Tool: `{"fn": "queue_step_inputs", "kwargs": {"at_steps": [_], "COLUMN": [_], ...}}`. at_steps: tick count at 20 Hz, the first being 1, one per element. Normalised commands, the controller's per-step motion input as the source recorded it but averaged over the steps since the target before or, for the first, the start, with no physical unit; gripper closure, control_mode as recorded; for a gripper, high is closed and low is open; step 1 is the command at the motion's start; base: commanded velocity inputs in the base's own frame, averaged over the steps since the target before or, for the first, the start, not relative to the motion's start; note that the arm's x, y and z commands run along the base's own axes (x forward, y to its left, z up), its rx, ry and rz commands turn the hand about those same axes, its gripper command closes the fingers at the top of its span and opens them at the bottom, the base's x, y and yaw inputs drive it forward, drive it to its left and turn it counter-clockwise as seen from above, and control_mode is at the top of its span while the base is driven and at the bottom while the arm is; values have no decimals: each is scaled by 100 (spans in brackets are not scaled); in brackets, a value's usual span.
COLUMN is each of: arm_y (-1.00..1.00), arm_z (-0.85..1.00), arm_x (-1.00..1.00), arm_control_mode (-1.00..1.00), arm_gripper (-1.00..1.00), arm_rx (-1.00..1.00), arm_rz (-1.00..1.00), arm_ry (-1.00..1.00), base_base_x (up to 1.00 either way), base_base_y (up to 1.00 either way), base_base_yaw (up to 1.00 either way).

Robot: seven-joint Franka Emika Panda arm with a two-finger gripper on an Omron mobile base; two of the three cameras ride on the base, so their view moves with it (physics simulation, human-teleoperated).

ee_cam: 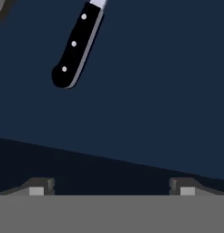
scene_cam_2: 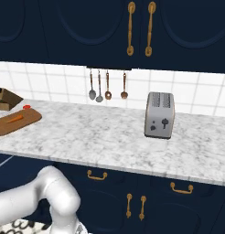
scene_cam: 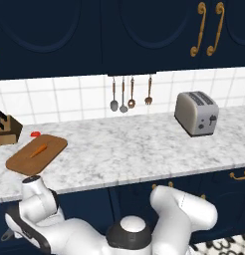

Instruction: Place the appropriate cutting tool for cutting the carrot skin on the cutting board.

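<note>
Search step: claw (ee_cam: pixel 112 186) spread open, empty, over knife (ee_cam: pixel 75 45) in dark drawer. Peeler unlocated; needed next for board (scene_cam: pixel 37 154) at counter's left end.

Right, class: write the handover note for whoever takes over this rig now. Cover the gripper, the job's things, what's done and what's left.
Gripper: open, empty, facing a dark blue surface where the black-handled knife lies. That is the wrong tool.
Carrot: lying on the cutting board at the left end of the counter.
Done: no tool on the board yet.
Left: locate the grey peeler, grasp it, and set it on the board.
</note>
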Motion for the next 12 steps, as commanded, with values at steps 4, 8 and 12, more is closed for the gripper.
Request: {"fn": "queue_step_inputs", "kwargs": {"at_steps": [4, 8, 12], "arm_y": [-10, -9, -2], "arm_z": [-10, -3, 1], "arm_x": [-73, -100, -94], "arm_control_mode": [-100, -100, -100], "arm_gripper": [-100, -100, -100], "arm_rx": [8, 8, 4], "arm_rz": [-8, -10, -10], "arm_ry": [4, 2, 3], "base_base_x": [0, 0, 0], "base_base_y": [0, 0, 0], "base_base_yaw": [0, 0, 0]}}
